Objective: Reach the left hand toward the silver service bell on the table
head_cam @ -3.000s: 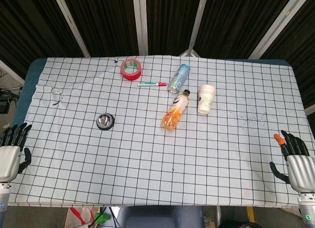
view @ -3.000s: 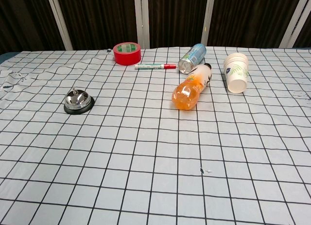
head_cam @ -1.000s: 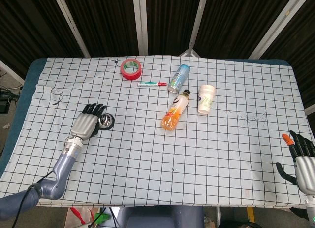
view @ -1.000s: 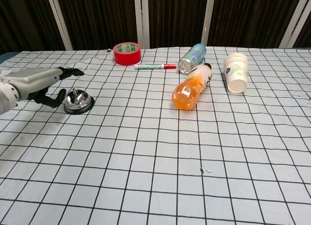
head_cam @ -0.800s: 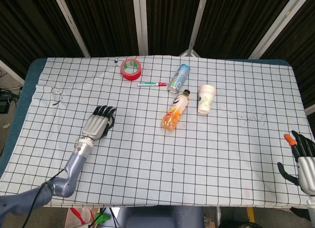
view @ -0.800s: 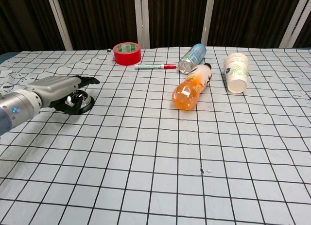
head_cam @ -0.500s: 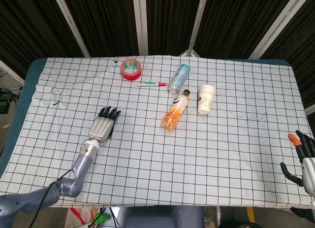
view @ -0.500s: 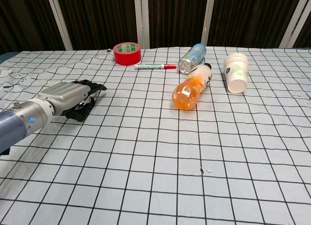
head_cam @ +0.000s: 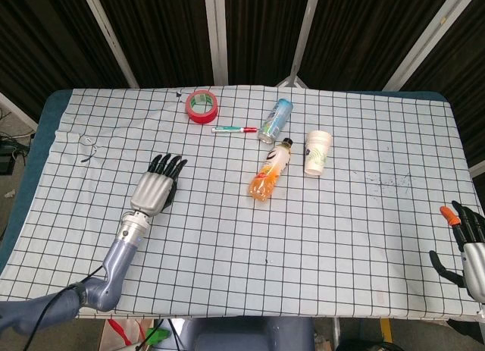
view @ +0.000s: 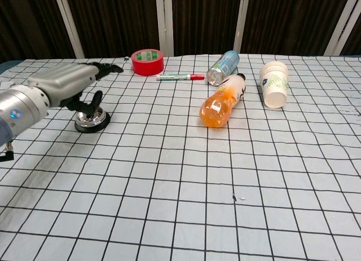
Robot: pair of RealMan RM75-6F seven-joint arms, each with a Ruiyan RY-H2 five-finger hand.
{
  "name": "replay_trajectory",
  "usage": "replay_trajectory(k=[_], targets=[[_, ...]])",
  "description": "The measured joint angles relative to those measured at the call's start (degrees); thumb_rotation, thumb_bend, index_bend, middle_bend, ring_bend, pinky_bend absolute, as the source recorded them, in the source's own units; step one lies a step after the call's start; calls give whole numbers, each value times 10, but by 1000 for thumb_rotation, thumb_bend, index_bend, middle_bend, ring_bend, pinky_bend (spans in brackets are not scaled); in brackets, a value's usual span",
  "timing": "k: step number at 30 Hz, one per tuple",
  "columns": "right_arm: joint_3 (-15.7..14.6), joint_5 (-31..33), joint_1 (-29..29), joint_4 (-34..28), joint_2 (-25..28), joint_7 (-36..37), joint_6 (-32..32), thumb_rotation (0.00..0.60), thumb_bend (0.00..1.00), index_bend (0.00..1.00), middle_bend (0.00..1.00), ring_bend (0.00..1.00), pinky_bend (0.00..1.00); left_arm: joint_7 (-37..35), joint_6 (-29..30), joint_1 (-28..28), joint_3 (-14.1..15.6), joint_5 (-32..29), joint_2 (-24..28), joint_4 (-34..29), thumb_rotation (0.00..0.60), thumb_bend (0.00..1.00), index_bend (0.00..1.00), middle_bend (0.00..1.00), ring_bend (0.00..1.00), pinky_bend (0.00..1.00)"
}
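Note:
The silver service bell (view: 92,120) on its black base stands on the left part of the checked tablecloth (view: 186,176). My left hand (view: 66,82) hovers just above it with the fingers stretched out flat and the thumb hanging down toward the bell's button. It holds nothing. In the head view the left hand (head_cam: 155,186) covers the bell almost entirely. My right hand (head_cam: 468,237) is at the table's near right edge, fingers apart and empty.
At the back lie a red tape roll (head_cam: 201,106), a marker (head_cam: 233,129) and a tipped can (head_cam: 276,120). An orange drink bottle (head_cam: 270,170) lies mid-table beside a stack of paper cups (head_cam: 317,152).
My left hand came in from the table's left edge to the bell. In the last half second it rose from low over the bell to a little above it. The right hand drifted slightly to the right.

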Motion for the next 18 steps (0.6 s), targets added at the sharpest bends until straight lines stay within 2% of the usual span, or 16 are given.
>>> replay_trajectory(k=[3, 4, 7, 13, 18], targets=[[0, 0, 0, -1, 0, -2, -1, 600, 390, 130, 5, 21, 95, 9, 45, 29, 3, 15, 62, -100, 600, 963, 13, 34, 0, 0], [0, 1, 0, -1, 0, -3, -2, 600, 390, 130, 5, 21, 95, 16, 73, 49, 8, 24, 99, -149, 600, 963, 13, 34, 0, 0], [0, 1, 0, -2, -1, -3, -2, 600, 389, 130, 5, 23, 95, 22, 136, 97, 23, 45, 167, -220, 600, 963, 13, 30, 0, 0], [0, -4, -2, -2, -3, -6, 7, 600, 389, 131, 5, 30, 95, -1, 252, 212, 79, 81, 257, -268, 600, 962, 19, 27, 0, 0], [0, -4, -2, -2, -5, -11, 6, 600, 390, 131, 5, 30, 95, -56, 287, 263, 107, 89, 280, -268, 600, 962, 20, 28, 0, 0]])
